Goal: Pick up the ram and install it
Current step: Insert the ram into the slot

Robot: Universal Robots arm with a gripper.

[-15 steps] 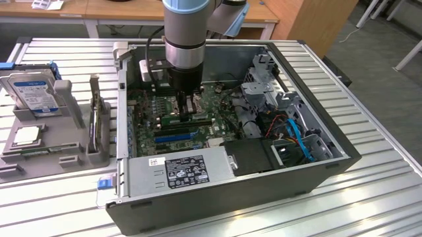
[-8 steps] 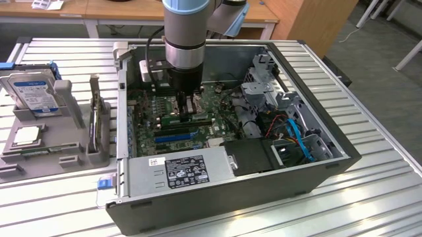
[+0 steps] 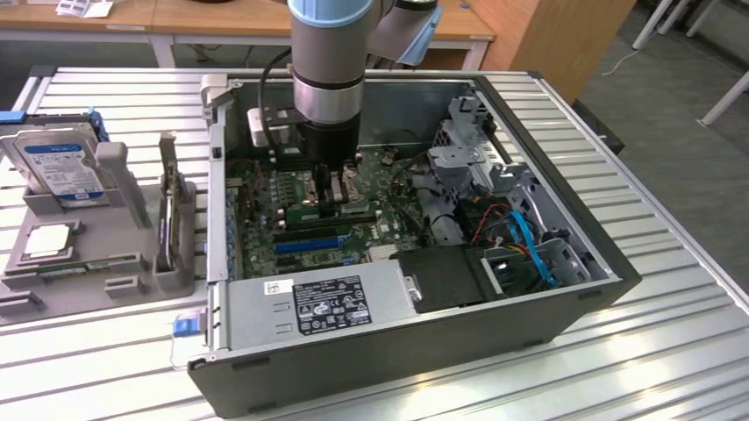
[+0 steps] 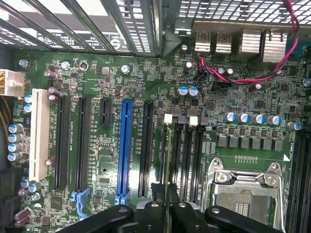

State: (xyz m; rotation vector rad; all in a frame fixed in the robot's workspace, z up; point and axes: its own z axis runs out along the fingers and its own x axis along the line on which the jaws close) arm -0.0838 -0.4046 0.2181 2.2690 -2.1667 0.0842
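The black gripper [image 4: 167, 208] was closed on the thin green ram stick [image 4: 168, 160], held edge-on just above the motherboard's black memory slots [image 4: 187, 155]; pickup looked done, seating not yet.

Seen edge-on from the wrist, the ram [image 4: 167, 160] is a thin sliver, its chips hidden. The claw [image 4: 166, 213] is cut off by the frame's edge. In the exterior view, the arm [image 3: 331, 79] covers part of the motherboard [image 3: 298, 224].

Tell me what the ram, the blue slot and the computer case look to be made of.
The ram: seen edge-on as a thin green sliver, likely fibreglass circuit board. The blue slot: moulded plastic, going by its even, slightly glossy colour. The computer case: painted sheet metal outside, matte dark grey; bare dull steel inside, with punched holes and folded edges.
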